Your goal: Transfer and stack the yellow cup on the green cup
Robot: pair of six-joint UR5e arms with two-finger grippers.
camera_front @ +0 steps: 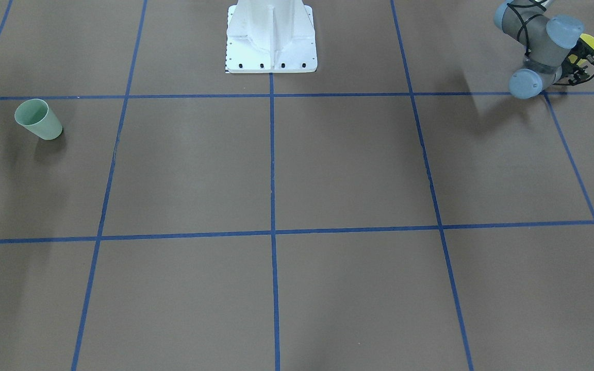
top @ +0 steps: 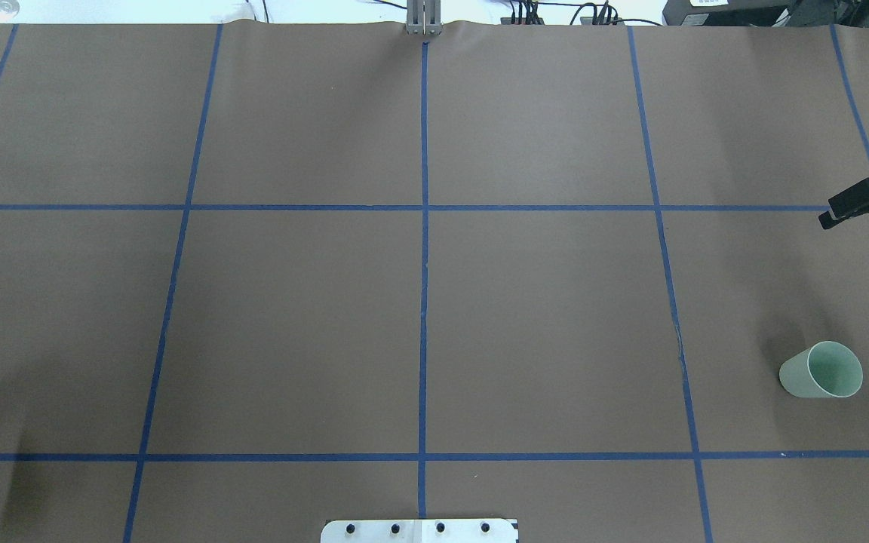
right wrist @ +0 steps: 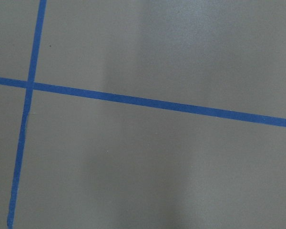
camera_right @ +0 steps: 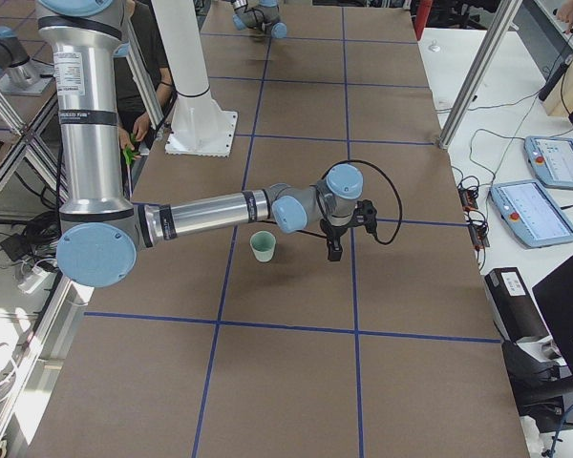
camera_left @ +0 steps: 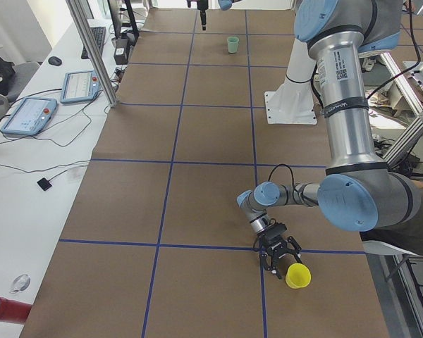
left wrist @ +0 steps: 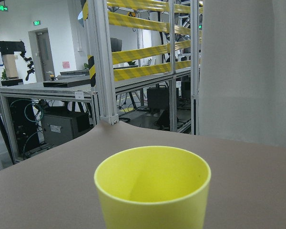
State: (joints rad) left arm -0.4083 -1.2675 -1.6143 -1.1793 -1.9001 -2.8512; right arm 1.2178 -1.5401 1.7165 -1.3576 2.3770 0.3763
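The yellow cup (camera_left: pixel 297 276) stands upright on the brown table near the robot's left end. It fills the lower middle of the left wrist view (left wrist: pixel 152 186) and peeks out behind the left wrist in the front view (camera_front: pixel 591 42). My left gripper (camera_left: pixel 280 262) is low over the table with its fingers spread, right beside the cup and empty. The green cup (top: pixel 821 369) stands upright at the table's other end (camera_front: pixel 38 119). My right gripper (top: pixel 828 220) points down above the table, a little farther out than the green cup. It looks open and empty (camera_right: pixel 334 254).
The white robot base (camera_front: pixel 271 38) stands at the middle of the table's near edge. Blue tape lines (top: pixel 424 302) divide the brown table (top: pixel 540 324) into squares. Desks with tablets and cables (camera_left: pixel 53 105) run along the far side.
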